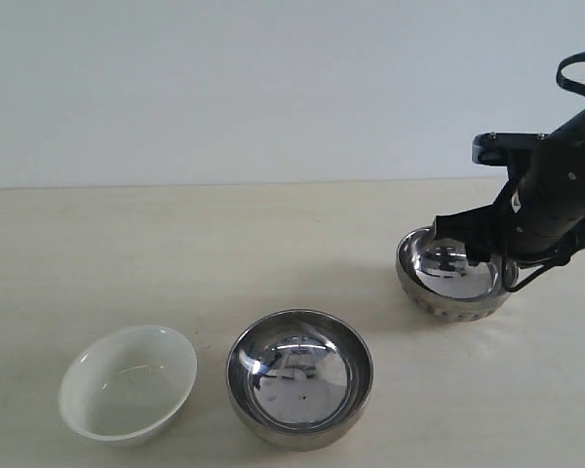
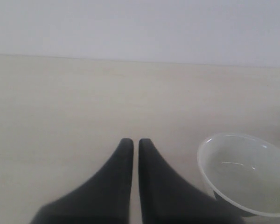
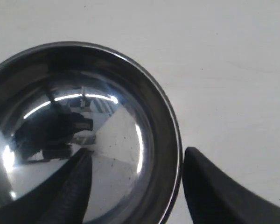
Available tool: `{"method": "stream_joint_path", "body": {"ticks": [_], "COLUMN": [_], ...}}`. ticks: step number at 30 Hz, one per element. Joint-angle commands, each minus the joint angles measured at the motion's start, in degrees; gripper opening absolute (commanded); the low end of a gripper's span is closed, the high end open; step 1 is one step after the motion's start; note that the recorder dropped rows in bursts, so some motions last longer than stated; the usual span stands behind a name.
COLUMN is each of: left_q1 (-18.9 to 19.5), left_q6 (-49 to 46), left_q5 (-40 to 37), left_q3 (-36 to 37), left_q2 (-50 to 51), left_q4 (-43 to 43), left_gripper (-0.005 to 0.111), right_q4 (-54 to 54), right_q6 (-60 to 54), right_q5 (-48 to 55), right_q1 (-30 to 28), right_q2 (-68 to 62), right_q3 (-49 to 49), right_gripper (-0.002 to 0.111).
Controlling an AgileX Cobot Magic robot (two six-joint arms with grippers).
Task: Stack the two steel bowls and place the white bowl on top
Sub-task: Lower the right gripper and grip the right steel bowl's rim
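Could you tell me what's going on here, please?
The right gripper straddles the rim of the ribbed steel bowl, one finger inside and one outside. The bowl looks level, and a firm grip isn't clear. The smooth steel bowl and white bowl sit unstacked. The left gripper is shut and empty beside the white bowl.

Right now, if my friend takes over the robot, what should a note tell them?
Left gripper: jaws shut on nothing, next to the white bowl.
Right gripper: jaws open, one inside and one outside the rim of the ribbed steel bowl, not yet clamped. That bowl sits at the right of the table and looks level.
Smooth steel bowl: front middle, empty. The white bowl is to its left, apart from it and also empty.
Done: nothing is stacked.
Left: probably grip the ribbed bowl, nest the two steel bowls, then put the white bowl on top.
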State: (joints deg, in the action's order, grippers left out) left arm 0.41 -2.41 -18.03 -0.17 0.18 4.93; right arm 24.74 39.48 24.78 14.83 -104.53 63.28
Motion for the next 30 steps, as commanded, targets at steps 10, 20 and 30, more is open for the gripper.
{"method": "stream_joint_path", "body": {"ticks": [10, 20, 30], "left_q1": [-0.29, -0.29, -0.29], "left_q6": [0.27, 0.27, 0.27], "left_q5": [0.51, 0.51, 0.51], "left_q3": [0.17, 0.17, 0.17], "left_q2": [-0.18, -0.18, -0.18], "left_q4": [0.00, 0.00, 0.00], "left_gripper": [0.004, 0.004, 0.004], "right_q4": [3.00, 4.73, 5.84], "right_q6": [-0.58, -0.31, 0.35], "right_q5": [-0.39, 0.92, -0.16], "right_q1": [-0.59, -0.59, -1.11], "right_q2": [-1.05, -1.19, -4.78], "right_q3": [0.29, 2.22, 2.12], "right_gripper": [0.051, 0.051, 0.051]}}
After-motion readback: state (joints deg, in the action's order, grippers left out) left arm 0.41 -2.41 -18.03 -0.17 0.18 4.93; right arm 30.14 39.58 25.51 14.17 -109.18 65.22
